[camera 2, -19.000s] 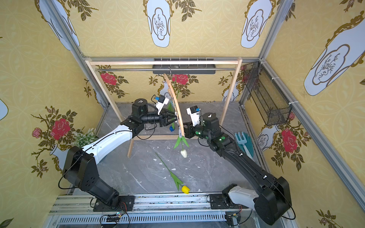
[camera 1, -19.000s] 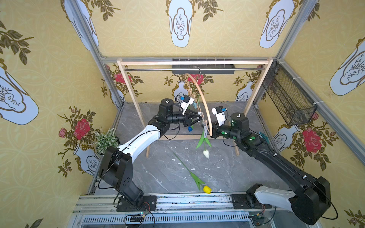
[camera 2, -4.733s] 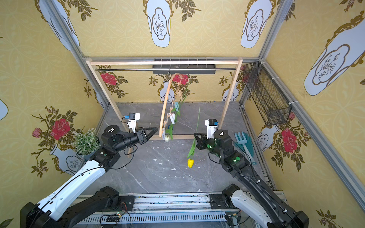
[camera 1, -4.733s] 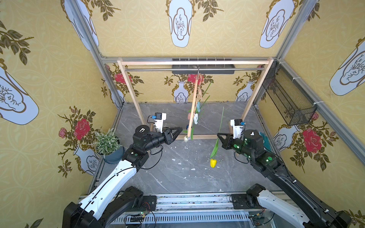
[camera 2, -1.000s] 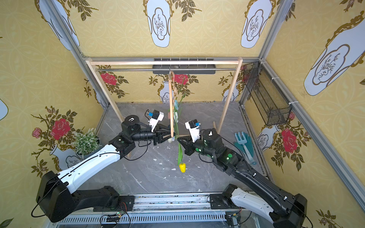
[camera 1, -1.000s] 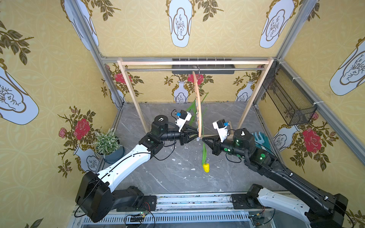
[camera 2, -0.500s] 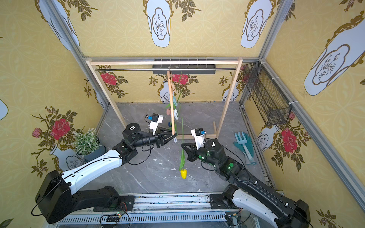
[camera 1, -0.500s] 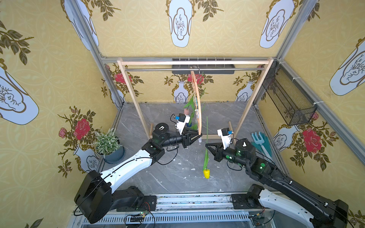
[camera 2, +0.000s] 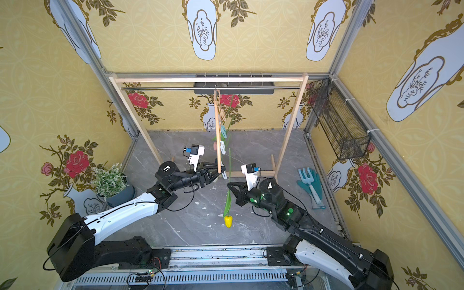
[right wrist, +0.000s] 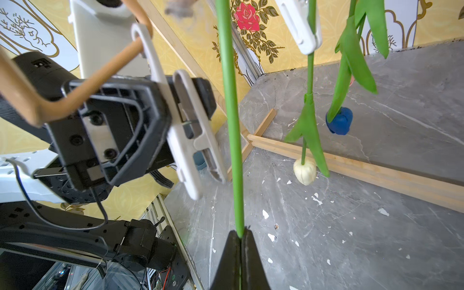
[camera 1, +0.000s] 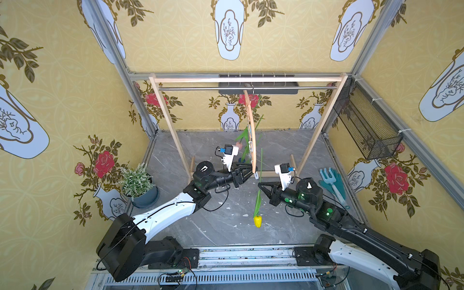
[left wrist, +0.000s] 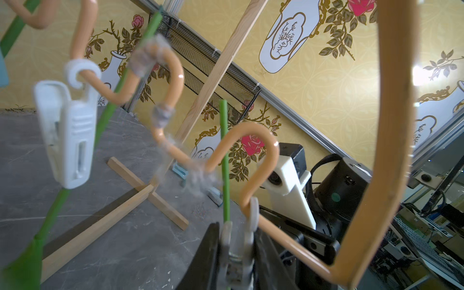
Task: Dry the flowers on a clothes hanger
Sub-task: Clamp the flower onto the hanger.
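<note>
Pegging yellow tulip (camera 1: pixel 257 221): the last of the four and not hung yet. Its head points down, clear of the grey floor (camera 1: pixel 221 233), and its stem is close to upright.
Right gripper (right wrist: pixel 240 232): clenched on the yellow tulip's stem partway up. Leaf and head are below the grip; the bare stem end rises above it.
Left gripper (camera 1: pixel 250 170): clamped on the handle end of the end peg (right wrist: pixel 195 140), squeezing it. The peg's mouth looks spread.
Stem vs peg: in the right wrist view the stem runs just beside the peg's mouth. Cannot tell if it is inside or only alongside.
Clothes hanger (camera 1: pixel 253 140): hooked on the rack rail (camera 1: pixel 200 88), seen edge-on in both top views. Its low end sits at the left gripper.
Cream tulip (right wrist: pixel 305 170): done. Its stem is pinched in a white peg (right wrist: pixel 300 27) and its head hangs down.
Blue tulip (right wrist: pixel 339 121): hanging head down beyond the cream one. Its peg is out of the wrist frame, so judged done.
Pink tulip (camera 1: pixel 238 145): head shows beside the hanger, off the floor. Judged done, but its peg is too small to confirm.
Progress: three of four look hung.
Left: get the yellow stem into the open peg, let the peg bite, then release the stem.
Risk: the stem end is thin and free, and could slip past the mouth when the peg shuts.
</note>
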You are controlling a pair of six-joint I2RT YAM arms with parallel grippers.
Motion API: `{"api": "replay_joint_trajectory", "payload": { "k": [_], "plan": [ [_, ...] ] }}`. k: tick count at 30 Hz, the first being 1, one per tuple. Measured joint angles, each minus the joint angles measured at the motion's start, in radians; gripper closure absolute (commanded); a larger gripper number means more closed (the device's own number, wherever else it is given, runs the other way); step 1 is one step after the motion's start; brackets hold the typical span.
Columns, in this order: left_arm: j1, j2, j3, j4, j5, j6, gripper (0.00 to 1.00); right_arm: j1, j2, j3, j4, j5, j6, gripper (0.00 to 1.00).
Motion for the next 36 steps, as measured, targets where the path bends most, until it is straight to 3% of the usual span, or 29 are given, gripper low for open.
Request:
{"api": "replay_joint_trajectory", "payload": {
  "k": [22,36],
  "plan": [
    [-0.013,0.024,-0.042,0.140,-0.029,-0.064,0.96,0.003,-0.014,0.005,0.022,0.002,0.000,1.00],
    [-0.026,0.042,-0.043,0.182,-0.043,-0.073,0.97,0.006,-0.007,0.003,0.052,-0.060,0.000,1.00]
  ]
}}
